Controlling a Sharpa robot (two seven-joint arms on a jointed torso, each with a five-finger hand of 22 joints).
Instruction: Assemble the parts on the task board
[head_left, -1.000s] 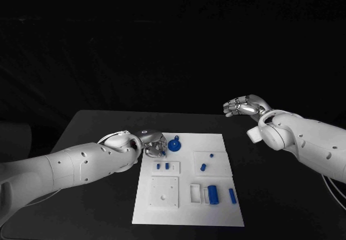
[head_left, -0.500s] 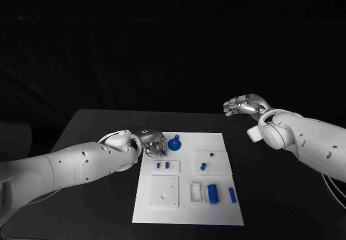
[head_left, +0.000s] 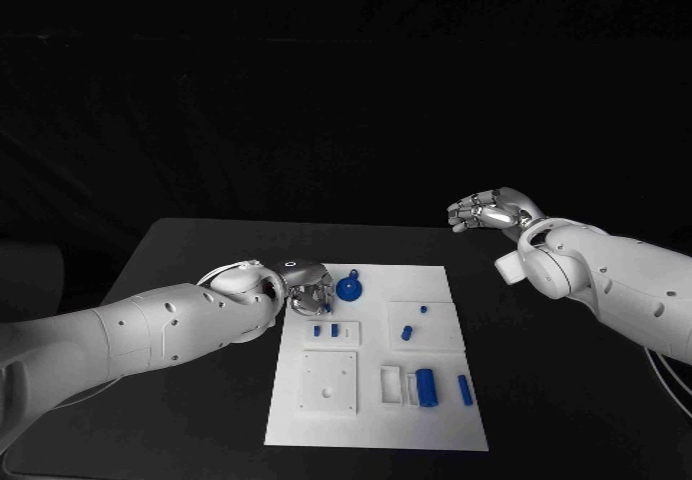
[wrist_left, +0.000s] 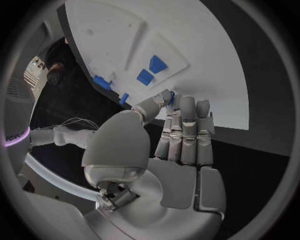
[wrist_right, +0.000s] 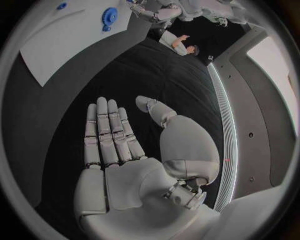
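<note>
A black table (head_left: 188, 260) carries the white rectangular task board (head_left: 378, 420), over whose far left corner the robot's left hand (head_left: 303, 290) hovers with its silver fingers (wrist_left: 187, 130) held straight and close together, the thumb bent toward their tips. The left wrist view shows a small blue piece (wrist_left: 170, 98) at the fingertips, between thumb and finger; whether it is truly pinched or merely touched cannot be told from here. Just nearer the robot than those fingertips on the board lie two small blue square blocks (wrist_left: 150, 70) side by side on a raised white panel, and just to the hand's right in the head view sits the round blue gear-like disc (head_left: 349, 291). Nearer the robot than the hand lie a short blue peg pair (head_left: 326, 330), a fat blue cylinder (head_left: 426, 384) and a slim blue bar (head_left: 464, 390). The right hand (head_left: 488, 212) hangs well apart from the board, raised above the table's far right edge, flat-palmed with fingers extended and holding nothing. The step in hand appears to be seating or picking a small part at the board's far corner; doing it well would call for a slow, vertical descent, the fingertips kept clear of the blue disc beside them, and a light grip so the piece stays square to its socket.
</note>
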